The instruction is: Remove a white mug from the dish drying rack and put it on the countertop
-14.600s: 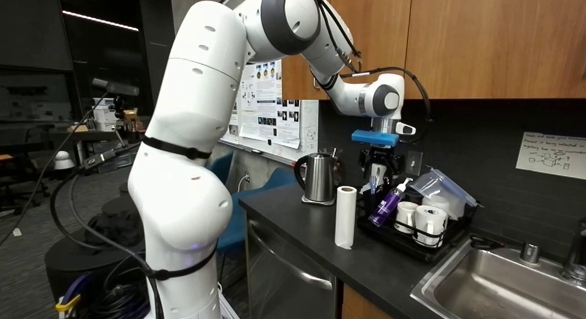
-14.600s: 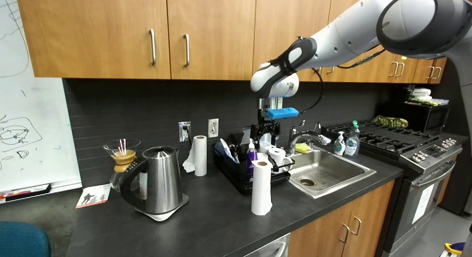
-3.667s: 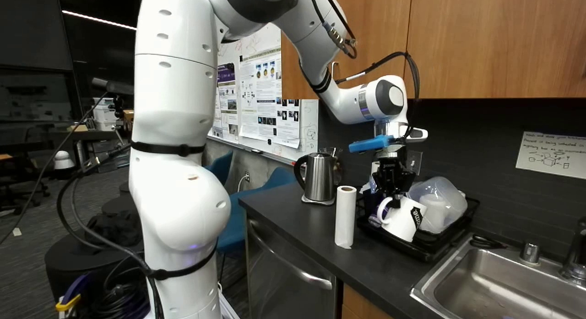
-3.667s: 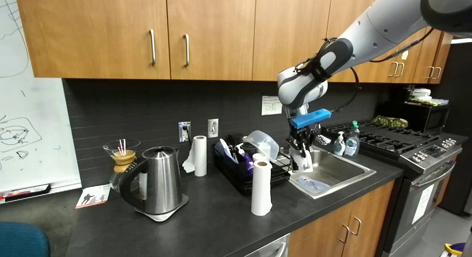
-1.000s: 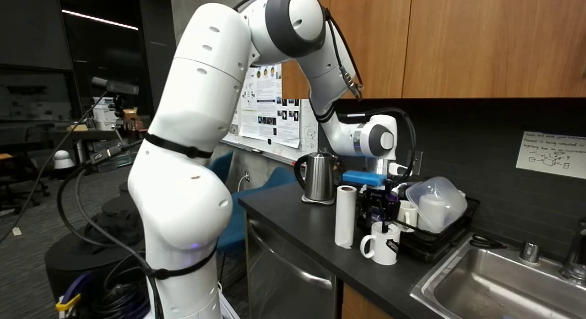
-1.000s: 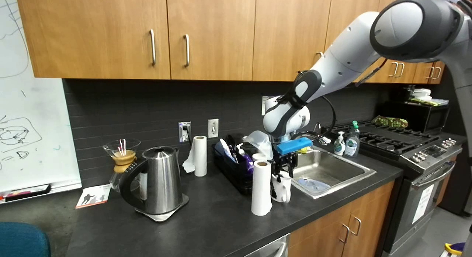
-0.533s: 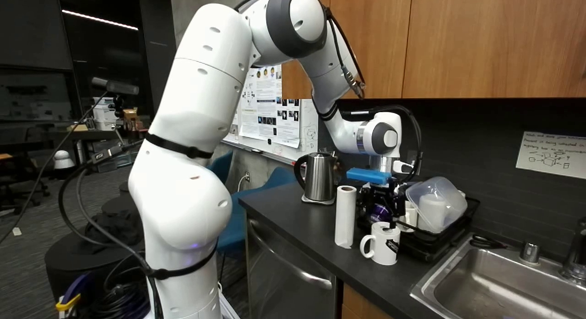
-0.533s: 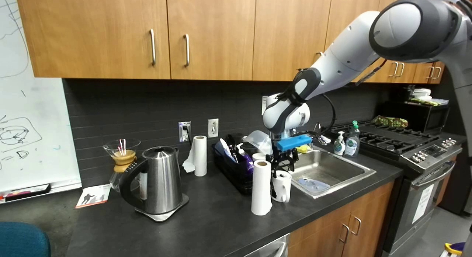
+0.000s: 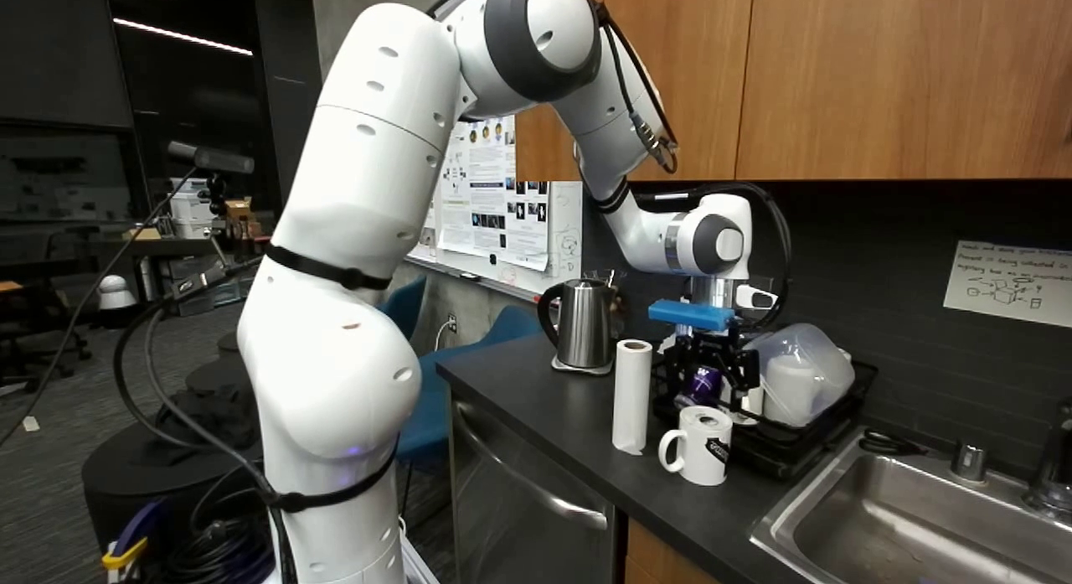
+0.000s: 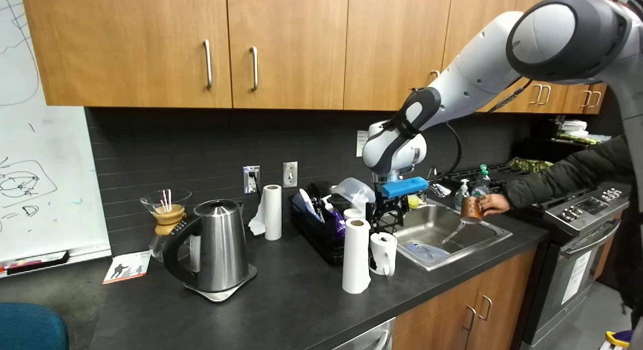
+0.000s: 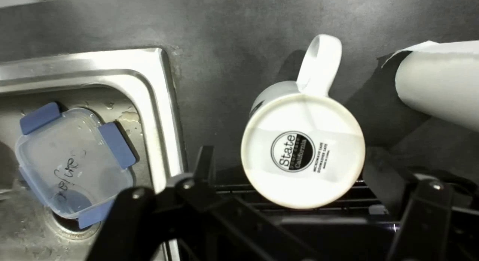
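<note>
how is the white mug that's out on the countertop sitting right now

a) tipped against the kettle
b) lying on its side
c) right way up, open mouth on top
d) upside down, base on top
d: the wrist view looks down on the printed base of the white mug, and in both exterior views it stands level on the countertop with that base on top.

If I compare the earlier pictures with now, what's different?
One white mug moved from the black rack onto the countertop beside it, upside down. The jaws took it, let go and lifted slightly; they stand open. A blue-clipped lid now lies in the sink; a hand appeared, pouring there from a copper-colored cup. The kettle and nearer paper roll stayed put.
</note>
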{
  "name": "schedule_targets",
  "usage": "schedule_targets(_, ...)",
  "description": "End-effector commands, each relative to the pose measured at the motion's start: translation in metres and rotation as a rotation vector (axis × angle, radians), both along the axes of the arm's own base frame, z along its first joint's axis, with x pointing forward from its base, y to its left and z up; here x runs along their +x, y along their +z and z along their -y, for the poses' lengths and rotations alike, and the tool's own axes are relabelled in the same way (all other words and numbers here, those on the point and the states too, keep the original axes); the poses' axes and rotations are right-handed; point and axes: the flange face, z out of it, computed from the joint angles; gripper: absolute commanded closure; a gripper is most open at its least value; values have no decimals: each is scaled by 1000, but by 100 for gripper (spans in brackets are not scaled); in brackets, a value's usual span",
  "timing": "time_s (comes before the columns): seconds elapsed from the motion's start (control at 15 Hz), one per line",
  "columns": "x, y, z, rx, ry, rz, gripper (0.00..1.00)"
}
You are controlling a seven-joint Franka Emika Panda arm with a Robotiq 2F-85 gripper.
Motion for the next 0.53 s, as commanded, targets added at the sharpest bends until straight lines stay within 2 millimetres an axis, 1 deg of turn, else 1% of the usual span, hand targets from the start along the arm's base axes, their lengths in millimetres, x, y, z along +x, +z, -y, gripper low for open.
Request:
schedule_targets(0.0, -2, 18, 8, 12, 8, 13, 0)
schedule_targets(0.2, 0, 22, 10, 15, 16, 23, 0)
schedule_targets(0.27, 3, 12, 8, -2, 6, 20, 0)
schedule_targets(0.47, 3, 14, 9, -1, 12, 23, 0)
